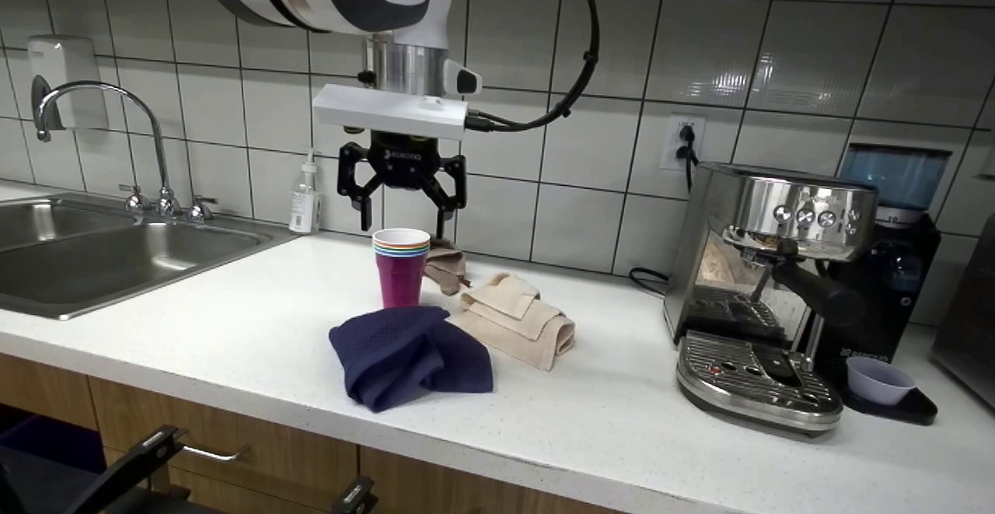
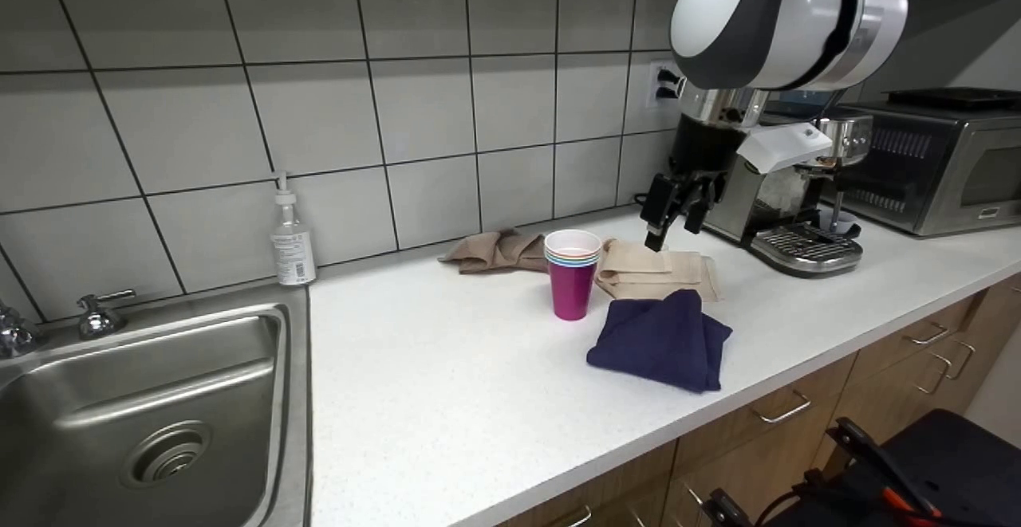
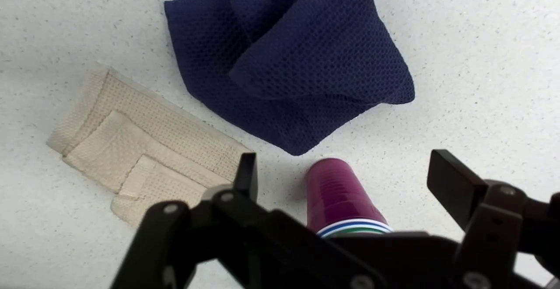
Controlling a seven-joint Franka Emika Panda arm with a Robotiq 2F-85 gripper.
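Note:
My gripper (image 1: pixel 403 225) hangs fingers down over the counter, its jaws wide apart with nothing between them. Just below it, a stack of magenta cups (image 1: pixel 402 281) stands upright, showing several coloured rims. In the wrist view the cup stack (image 3: pixel 337 188) appears between the two fingers, its top partly hidden by the gripper body. A crumpled navy cloth (image 2: pixel 662 344) lies at the front, close to the cups. Beside it is a folded beige cloth (image 3: pixel 131 144), partly covered by a finger in the wrist view. A brown cloth (image 2: pixel 498 252) lies bunched near the wall.
A steel sink (image 1: pixel 256 238) with a curved faucet (image 1: pixel 159 148) is set into the counter. The soap bottle (image 2: pixel 292 244) stands against the tiled wall. A coffee machine (image 1: pixel 801 218) occupies the opposite end, with a microwave (image 2: pixel 969 164) beyond. Black equipment (image 2: pixel 941 471) sits below the counter's front edge.

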